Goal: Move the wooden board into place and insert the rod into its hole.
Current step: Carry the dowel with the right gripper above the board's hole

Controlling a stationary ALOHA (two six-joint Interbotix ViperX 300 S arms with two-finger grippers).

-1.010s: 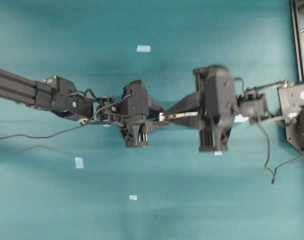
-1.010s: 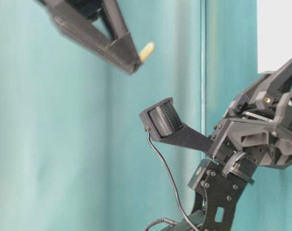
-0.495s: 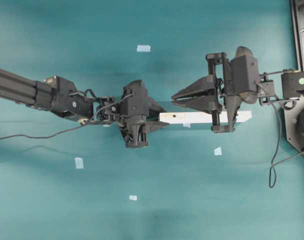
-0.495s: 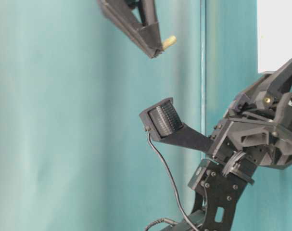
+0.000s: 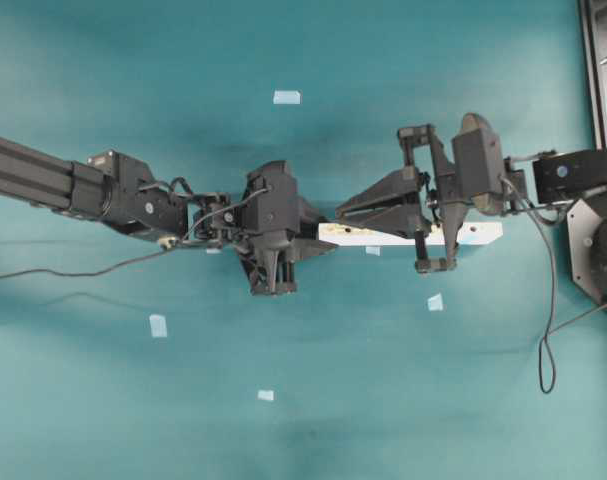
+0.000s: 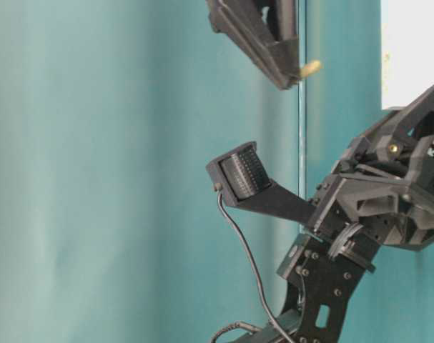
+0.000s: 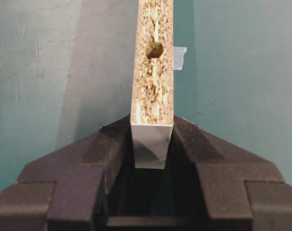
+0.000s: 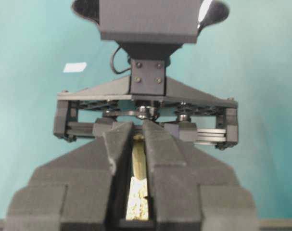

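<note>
Teal table [image 5: 313, 420], matte cloth-like surface, faint creases; a few small pale-blue tape squares [image 5: 286, 97] scattered on it. Dark frame edge [image 5: 595, 70] along the right side of the overhead view. The board's white face shows in front of the teal backdrop in the table-level view.

Wooden board [image 5: 383, 234] lies across the middle, between the two arms. Left gripper [image 7: 153, 144] has its jaws closed narrow on the board's end; raw chipboard edge faces up, with the hole [image 7: 155, 50] showing in it beyond the fingers.

Right gripper [image 5: 348, 212] is poised over the board, tips near the left gripper. Its jaws pinch the rod [image 6: 309, 68], whose cream end pokes out past the fingertips.
</note>
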